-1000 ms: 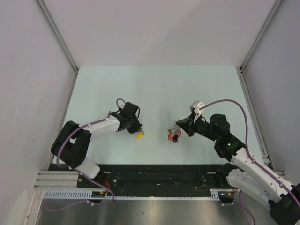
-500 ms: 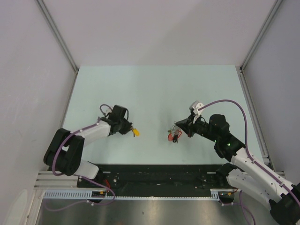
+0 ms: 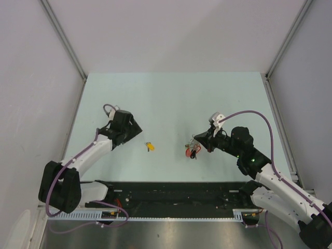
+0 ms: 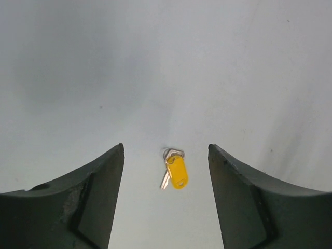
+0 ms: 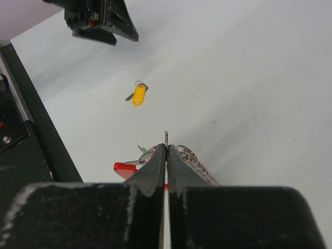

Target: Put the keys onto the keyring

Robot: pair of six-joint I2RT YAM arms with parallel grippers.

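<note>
**Lying loose on the table, the yellow key sits apart from the keyring**

The yellow key [image 4: 177, 172] rests flat on the table [image 3: 171, 98], a little left of the middle and closer to the near edge than the far one. Its small metal loop points towards the left wrist camera and its blade angles off beside the plastic head. The left gripper [image 3: 134, 134] hangs near the key on the side towards the table's left edge. Its jaws stand wide apart with nothing between them, and in its wrist view the key shows in the gap without touching either finger.

The right gripper [image 5: 166, 154] is pinched fully together, just right of the table's middle and about as close to the near edge. It has hold of the keyring [image 3: 192, 148], and a thin metal sliver pokes out between its tips. The pale grey ridged tag [image 5: 199, 167] shows on one side of the fingers. On the other side are a red piece [image 5: 126, 168] (key head or band, I cannot tell) and a speck of the green key [image 5: 141, 149]. The yellow key is well apart from this cluster.
</note>
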